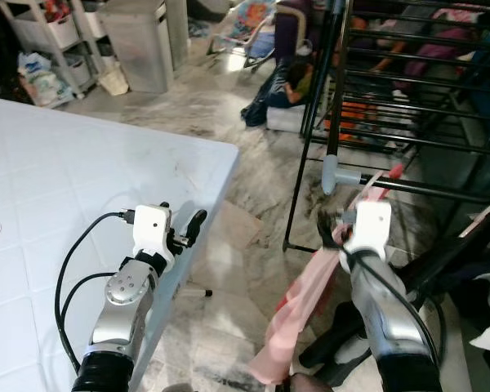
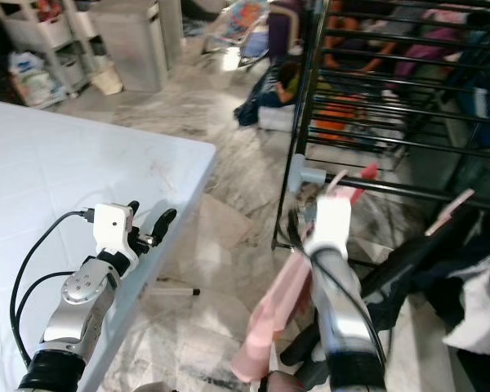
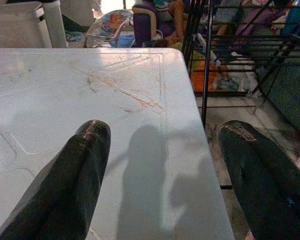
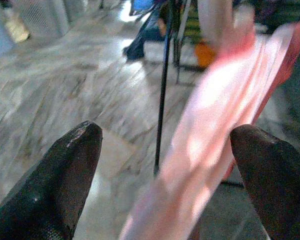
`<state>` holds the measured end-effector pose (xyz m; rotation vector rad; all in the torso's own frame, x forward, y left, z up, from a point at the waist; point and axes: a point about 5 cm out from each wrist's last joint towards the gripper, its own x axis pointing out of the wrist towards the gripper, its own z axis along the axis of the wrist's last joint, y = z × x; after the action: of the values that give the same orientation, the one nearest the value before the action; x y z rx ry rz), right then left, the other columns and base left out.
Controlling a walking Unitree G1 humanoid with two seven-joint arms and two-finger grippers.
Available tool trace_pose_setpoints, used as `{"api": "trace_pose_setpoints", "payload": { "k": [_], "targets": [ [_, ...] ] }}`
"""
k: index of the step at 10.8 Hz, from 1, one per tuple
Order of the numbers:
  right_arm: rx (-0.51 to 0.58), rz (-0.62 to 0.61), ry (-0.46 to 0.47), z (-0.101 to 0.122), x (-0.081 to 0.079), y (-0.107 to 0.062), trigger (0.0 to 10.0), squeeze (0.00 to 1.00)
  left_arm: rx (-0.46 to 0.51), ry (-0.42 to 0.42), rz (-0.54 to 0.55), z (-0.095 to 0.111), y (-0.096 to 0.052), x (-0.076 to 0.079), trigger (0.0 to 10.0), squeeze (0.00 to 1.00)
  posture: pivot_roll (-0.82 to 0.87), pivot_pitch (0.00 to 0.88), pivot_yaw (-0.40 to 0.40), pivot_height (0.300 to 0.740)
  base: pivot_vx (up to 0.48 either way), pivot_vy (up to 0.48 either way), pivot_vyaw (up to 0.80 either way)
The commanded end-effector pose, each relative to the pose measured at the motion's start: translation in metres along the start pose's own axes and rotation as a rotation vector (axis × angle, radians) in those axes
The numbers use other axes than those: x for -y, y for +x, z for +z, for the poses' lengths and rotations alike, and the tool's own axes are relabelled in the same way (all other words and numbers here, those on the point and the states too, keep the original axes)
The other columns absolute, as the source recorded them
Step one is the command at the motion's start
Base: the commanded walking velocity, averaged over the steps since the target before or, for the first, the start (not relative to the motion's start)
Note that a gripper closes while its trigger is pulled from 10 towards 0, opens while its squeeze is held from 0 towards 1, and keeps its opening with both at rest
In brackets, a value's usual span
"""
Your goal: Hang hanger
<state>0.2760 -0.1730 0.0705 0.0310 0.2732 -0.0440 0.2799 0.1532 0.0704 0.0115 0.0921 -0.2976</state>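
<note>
A pink garment [image 1: 298,314] hangs on a hanger whose pink hook end [image 1: 394,171] reaches up to a bar of the black drying rack [image 1: 425,190]. My right gripper [image 1: 328,224] is beside the rack's front bar, level with the top of the garment. In the right wrist view it [image 4: 165,165] stands open, with the blurred pink cloth [image 4: 215,125] running between and beyond the fingers; I cannot tell whether they touch it. My left gripper [image 1: 192,225] is open and holds nothing, hovering over the right edge of the white table [image 1: 65,180].
Several garments show through the rack's bare rails [image 1: 416,49], beyond it. Dark clothing [image 1: 474,286] is heaped at the right. Clothes [image 1: 278,90] lie on the marble floor by the rack's foot. A grey bin [image 1: 139,41] and a shelf unit [image 1: 49,33] stand at the back left.
</note>
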Motion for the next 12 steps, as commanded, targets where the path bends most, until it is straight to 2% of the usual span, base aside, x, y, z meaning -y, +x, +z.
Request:
{"api": "trace_pose_setpoints", "payload": {
  "k": [1, 2, 3, 4, 5, 6, 8, 9, 12],
  "targets": [
    [0.016, 0.042, 0.000, 0.008, -0.004, -0.001, 10.0, 0.00, -0.003, 0.010, -0.001, 0.001, -0.001, -0.001, 10.0, 0.00, 0.01, 0.000, 0.030, 0.740, 0.000, 0.000, 0.00],
    [-0.075, 0.119, 0.009, -0.004, -0.007, -0.003, 10.0, 0.00, -0.011, 0.008, -0.011, -0.001, -0.001, 0.001, 10.0, 0.00, 0.00, 0.000, 0.035, 0.740, 0.000, 0.000, 0.00],
    [-0.167, 0.136, 0.005, -0.015, -0.007, -0.004, 10.0, 0.00, -0.012, 0.008, -0.022, 0.000, 0.000, 0.004, 10.0, 0.00, 0.00, 0.000, 0.037, 0.740, 0.000, 0.000, 0.00],
    [-0.210, 0.116, -0.006, -0.020, -0.003, -0.005, 10.0, 0.00, -0.011, 0.009, -0.026, 0.000, 0.001, 0.005, 10.0, 0.00, 0.00, 0.000, 0.037, 0.740, 0.000, 0.000, 0.00],
    [-0.253, 0.061, -0.040, -0.026, 0.008, -0.006, 10.0, 0.00, -0.012, 0.009, -0.026, 0.001, 0.000, 0.004, 10.0, 0.00, 0.01, 0.000, 0.036, 0.740, 0.000, 0.000, 0.00],
    [-0.244, -0.107, -0.108, -0.022, 0.037, -0.004, 10.0, 0.00, -0.016, 0.010, -0.022, 0.000, -0.001, 0.002, 10.0, 0.00, 0.01, 0.000, 0.033, 0.740, 0.000, 0.000, 0.00],
    [-0.220, -0.196, -0.146, -0.013, 0.054, -0.002, 10.0, 0.00, -0.017, 0.010, -0.023, 0.000, -0.001, 0.002, 10.0, 0.00, 0.01, 0.000, 0.035, 0.740, 0.000, 0.000, 0.00],
    [-0.221, -0.196, -0.134, -0.012, 0.056, -0.001, 10.0, 0.00, -0.021, 0.009, -0.028, -0.001, -0.001, 0.004, 10.0, 0.00, 0.00, 0.000, 0.039, 0.740, 0.000, 0.000, 0.00],
    [-0.242, -0.059, -0.097, -0.017, 0.036, 0.004, 10.0, 0.00, -0.026, 0.012, -0.031, -0.001, -0.001, 0.004, 10.0, 0.00, 0.00, 0.000, 0.045, 0.740, 0.000, 0.000, 0.00]
  ]
}}
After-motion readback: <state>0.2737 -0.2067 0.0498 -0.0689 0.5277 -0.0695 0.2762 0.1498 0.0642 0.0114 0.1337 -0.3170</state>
